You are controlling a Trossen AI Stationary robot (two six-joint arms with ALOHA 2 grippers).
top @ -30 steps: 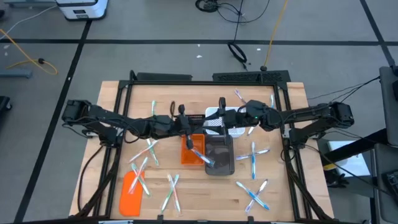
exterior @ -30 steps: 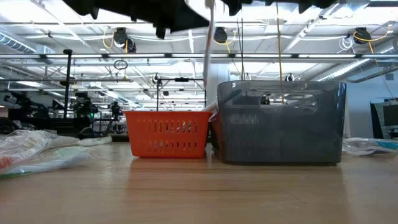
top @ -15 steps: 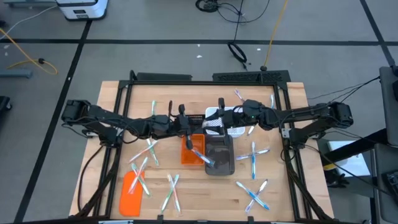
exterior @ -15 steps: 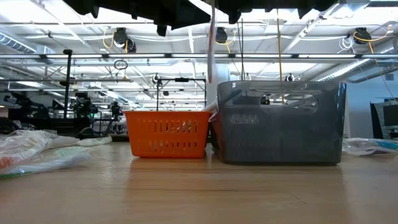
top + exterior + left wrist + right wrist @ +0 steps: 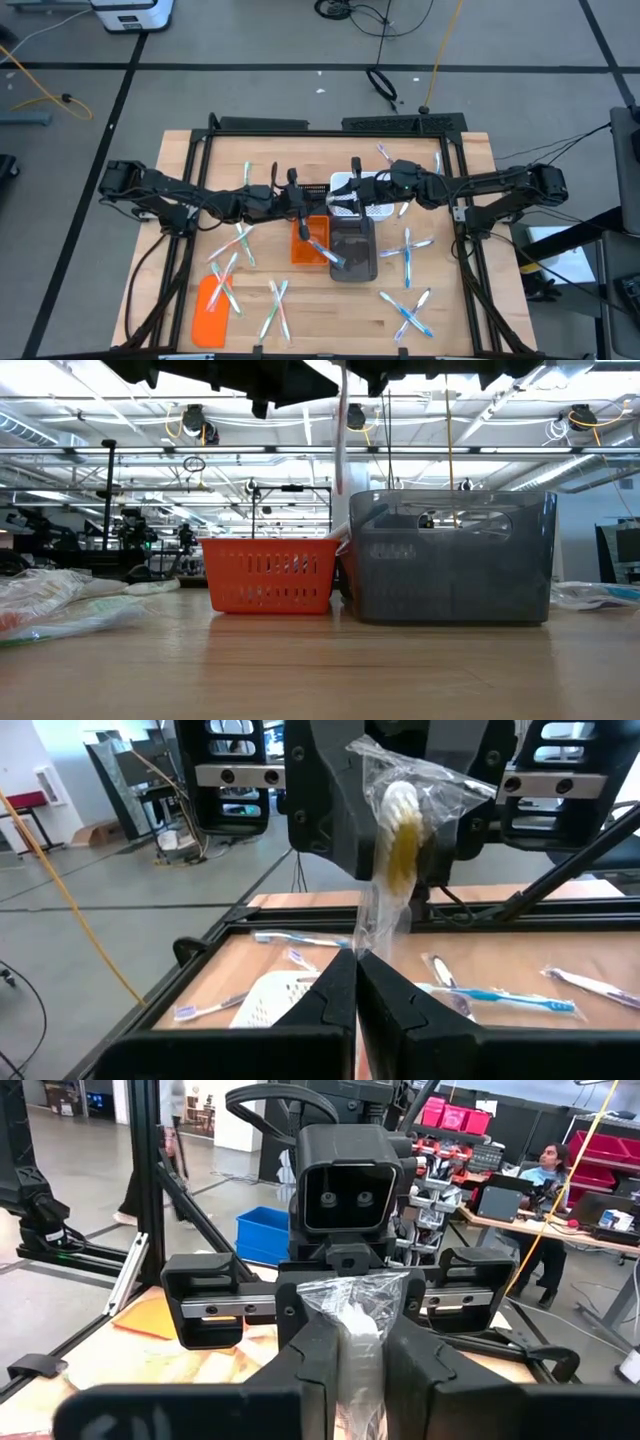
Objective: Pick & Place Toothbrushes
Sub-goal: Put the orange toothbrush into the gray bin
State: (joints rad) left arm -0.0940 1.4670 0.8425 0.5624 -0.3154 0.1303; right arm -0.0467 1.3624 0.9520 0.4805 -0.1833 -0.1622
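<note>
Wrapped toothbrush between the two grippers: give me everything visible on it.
The wrapped toothbrush is a slim brush sealed in clear, crinkly plastic, with a white head and a yellowish part beneath it. It hangs roughly upright above the bins, over the gap between the orange basket and the grey bin, touching neither. The left gripper pinches the wrapper from one side and the right gripper from the other, facing each other at mid-table.

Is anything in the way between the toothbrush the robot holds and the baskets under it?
Nothing visible is. The wrapped toothbrush hangs in open air, pinched by the left gripper and the right gripper, above where the orange basket and grey bin meet.
</note>
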